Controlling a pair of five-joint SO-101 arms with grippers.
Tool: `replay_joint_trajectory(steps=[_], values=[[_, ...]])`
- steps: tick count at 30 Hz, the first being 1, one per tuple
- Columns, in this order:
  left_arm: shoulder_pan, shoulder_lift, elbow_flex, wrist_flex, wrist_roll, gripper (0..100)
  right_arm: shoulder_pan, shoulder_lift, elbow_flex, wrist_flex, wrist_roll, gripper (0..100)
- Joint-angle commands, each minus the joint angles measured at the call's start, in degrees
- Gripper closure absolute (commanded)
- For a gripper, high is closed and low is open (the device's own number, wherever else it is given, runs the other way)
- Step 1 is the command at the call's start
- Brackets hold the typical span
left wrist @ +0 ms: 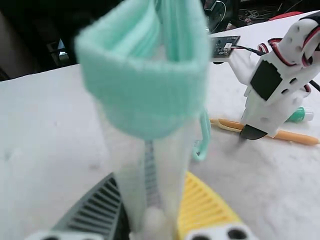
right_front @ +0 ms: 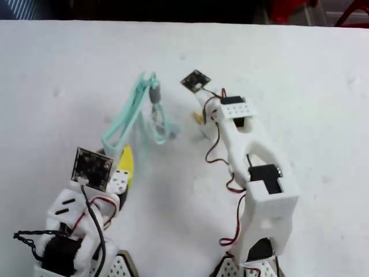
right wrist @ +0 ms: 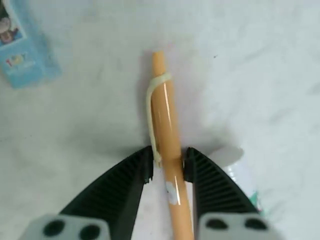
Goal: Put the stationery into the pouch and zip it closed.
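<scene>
Pouch of clear plastic with mint-green trim [right_front: 135, 115] left of table centre, stretching from left gripper [left wrist: 150, 185] toward far side. Near end pinched tight between that gripper's grey and yellow fingers. Right gripper [right wrist: 167, 162] just right of pouch, black fingers narrow, closed against orange plastic pen with pale clip [right wrist: 162, 100] lying on white table [right_front: 300, 69]. Light-blue printed card [right wrist: 25, 45] near pen's clip end. White cylinder with green tip [left wrist: 302, 115] just beside pen.
</scene>
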Motion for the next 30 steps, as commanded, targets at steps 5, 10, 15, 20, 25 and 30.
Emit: replay_joint_trajectory(steps=[5, 10, 15, 20, 25, 30], values=[[0.0, -0.7, -0.4, -2.1, -0.4, 98, 0.5, 0.0, -1.8, 0.7, 0.0, 98.0], [0.1, -0.7, 0.4, -2.5, -0.4, 98, 0.3, -0.4, -0.5, 0.8, 0.0, 98.1], [0.1, -0.7, 0.4, -2.5, -0.4, 98, 0.3, -0.5, -0.2, 0.1, 0.0, 98.1], [0.2, -0.7, 0.2, -2.5, -0.4, 98, 0.1, -0.5, -0.3, 0.0, 0.0, 98.1], [3.6, -0.7, -0.1, -2.5, 4.0, 98, 0.1, -0.5, -0.3, 0.0, 0.0, 98.1], [6.7, -0.7, 1.8, -3.8, 3.5, 98, 0.1, -0.5, -0.3, 0.0, 0.0, 98.1]])
